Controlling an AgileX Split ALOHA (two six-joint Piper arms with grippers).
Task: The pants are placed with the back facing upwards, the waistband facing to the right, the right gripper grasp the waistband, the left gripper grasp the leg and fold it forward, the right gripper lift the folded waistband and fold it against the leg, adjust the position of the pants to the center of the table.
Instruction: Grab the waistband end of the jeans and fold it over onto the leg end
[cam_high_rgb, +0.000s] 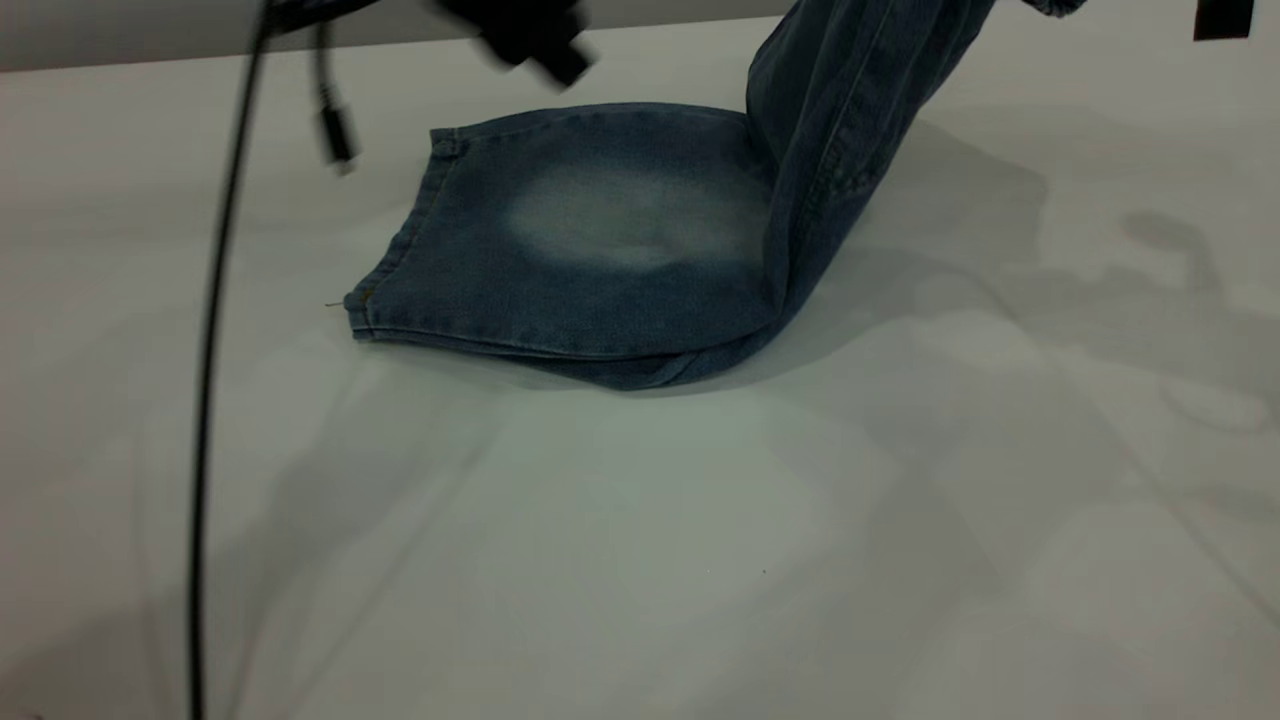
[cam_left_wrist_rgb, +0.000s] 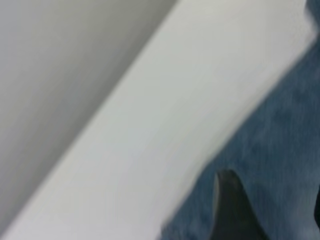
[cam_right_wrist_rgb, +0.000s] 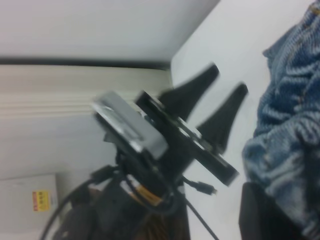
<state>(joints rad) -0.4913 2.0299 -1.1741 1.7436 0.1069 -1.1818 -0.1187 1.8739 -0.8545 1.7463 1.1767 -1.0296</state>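
The blue denim pants (cam_high_rgb: 600, 240) lie on the white table (cam_high_rgb: 640, 520) with the leg end flat, its hem toward the left. Their right part (cam_high_rgb: 850, 110) rises steeply past the view's top edge. In the right wrist view, bunched denim (cam_right_wrist_rgb: 290, 125) sits against the dark finger (cam_right_wrist_rgb: 262, 215) of my right gripper (cam_right_wrist_rgb: 287, 200), which is shut on the pants. My left gripper (cam_high_rgb: 530, 40) hovers above the far edge of the flat leg. It is open with nothing between its fingers (cam_left_wrist_rgb: 230, 205), and only denim (cam_left_wrist_rgb: 280, 150) lies below it.
A black cable (cam_high_rgb: 210, 350) hangs down the left side, and a loose plug (cam_high_rgb: 338, 135) dangles near the hem. The table's far edge (cam_high_rgb: 150, 60) runs just behind the pants. A black piece of the right arm (cam_high_rgb: 1225, 18) shows at the top right corner.
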